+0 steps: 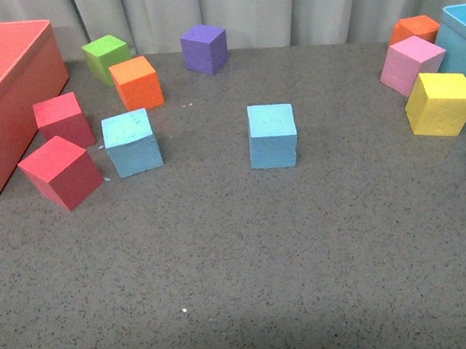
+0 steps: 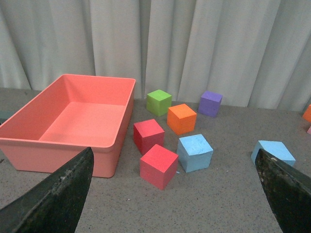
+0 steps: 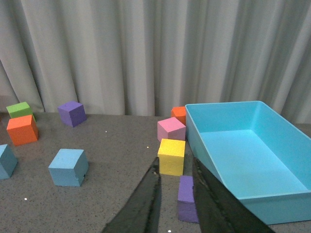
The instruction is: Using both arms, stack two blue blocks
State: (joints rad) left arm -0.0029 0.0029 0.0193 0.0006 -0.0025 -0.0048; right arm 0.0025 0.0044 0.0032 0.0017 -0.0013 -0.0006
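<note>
Both blue blocks sat flat on the grey table (image 1: 255,282), unstacked and untouched. The nearer blue block (image 1: 132,142) lay close to the coral bin (image 1: 31,89), just beyond the two red blocks (image 1: 61,172) that stood near the bin's wall. An orange block (image 1: 137,82) and a green block (image 1: 106,58) sat off the bin's far corner. The farther blue block (image 1: 272,135) stood well away from the bin, apart from its twin, with bare table around it. The left gripper (image 2: 173,151) hung over the table with the coral bin close by, its fingers (image 2: 58,194) spread wide and holding nothing. The right gripper (image 3: 175,162) hung far from the coral bin, beside a teal bin (image 3: 223,104), its fingers drawn close with only a narrow slit between them, empty.
</note>
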